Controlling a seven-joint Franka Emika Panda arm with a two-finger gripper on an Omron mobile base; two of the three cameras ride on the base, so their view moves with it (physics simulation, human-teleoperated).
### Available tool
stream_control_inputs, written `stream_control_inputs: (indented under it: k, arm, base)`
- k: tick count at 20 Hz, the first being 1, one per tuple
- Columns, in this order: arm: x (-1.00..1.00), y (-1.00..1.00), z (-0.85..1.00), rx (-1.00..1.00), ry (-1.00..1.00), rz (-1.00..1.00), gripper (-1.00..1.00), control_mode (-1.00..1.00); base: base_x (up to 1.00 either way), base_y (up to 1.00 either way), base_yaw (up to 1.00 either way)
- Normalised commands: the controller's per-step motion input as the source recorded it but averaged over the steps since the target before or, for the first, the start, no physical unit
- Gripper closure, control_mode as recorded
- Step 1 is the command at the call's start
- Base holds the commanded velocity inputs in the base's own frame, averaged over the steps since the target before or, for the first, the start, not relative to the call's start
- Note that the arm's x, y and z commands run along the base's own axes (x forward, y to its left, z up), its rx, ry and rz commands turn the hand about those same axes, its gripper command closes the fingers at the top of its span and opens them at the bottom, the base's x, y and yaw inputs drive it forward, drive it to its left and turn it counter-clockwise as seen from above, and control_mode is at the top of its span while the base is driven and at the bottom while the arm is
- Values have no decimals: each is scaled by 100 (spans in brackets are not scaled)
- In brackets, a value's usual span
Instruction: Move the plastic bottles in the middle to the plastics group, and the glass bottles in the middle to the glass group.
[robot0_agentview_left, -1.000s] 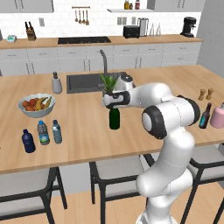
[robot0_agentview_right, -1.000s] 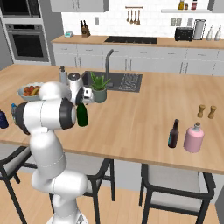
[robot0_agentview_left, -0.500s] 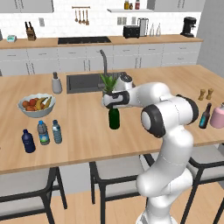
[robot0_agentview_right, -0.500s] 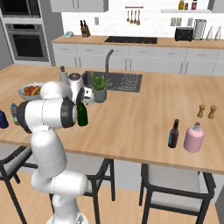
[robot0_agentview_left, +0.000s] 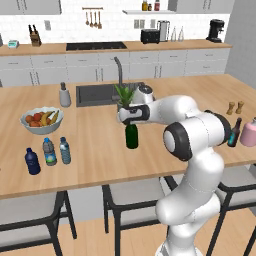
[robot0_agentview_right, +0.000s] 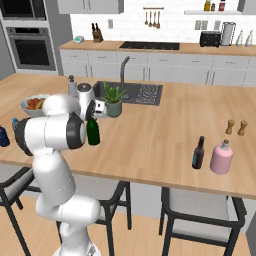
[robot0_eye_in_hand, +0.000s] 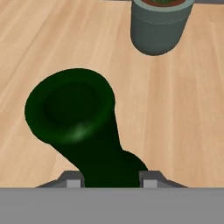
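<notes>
right up close in the hand view, the pincer (robot0_eye_in_hand: 112, 180) has its two tips pressed against either side of the green bottle (robot0_eye_in_hand: 83, 127) at its neck, gripping it, with the bottle's dark open mouth staring straight back at us. just past it on the bare wood stands a grey plant pot (robot0_eye_in_hand: 159, 26), near the bottle but not touching. pulling back to the left base view, the green bottle (robot0_agentview_left: 131, 136) stands upright on the worktop (robot0_agentview_left: 100, 155) in the middle, the hand clamped over its top, the potted plant (robot0_agentview_left: 125, 96) right behind it by the sink (robot0_agentview_left: 97, 95). off to the left near the front edge sit two clear water bottles (robot0_agentview_left: 56, 151) side by side, and just beside them the squat dark-blue bottle (robot0_agentview_left: 32, 161). behind those, a bowl (robot0_agentview_left: 41, 120) holds fruit, oranges and bananas by the look of it, and a grey dispenser (robot0_agentview_left: 65, 95) stands near the sink. the right base view gives us the far end better: the slim dark bottle (robot0_agentview_right: 198, 153) with a pink bottle (robot0_agentview_right: 221, 157) just beside it, two wooden shakers (robot0_agentview_right: 236, 127) behind them, well apart from the green bottle (robot0_agentview_right: 93, 132), and its own arm hides the water bottles.
</notes>
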Motion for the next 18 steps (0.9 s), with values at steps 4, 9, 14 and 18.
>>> stream_control_inputs:
  k: [4,9,14,18]
  arm:
    - [-82,-53,20,0,0,-11,100,-100]
    - [-48,-77,37,0,0,-18,100,-100]
    - [-23,-97,50,0,0,-18,100,-100]
    - [-17,-100,47,0,0,-17,100,-100]
  base:
    - [0,0,0]
    - [0,0,0]
    - [0,0,0]
    - [0,0,0]
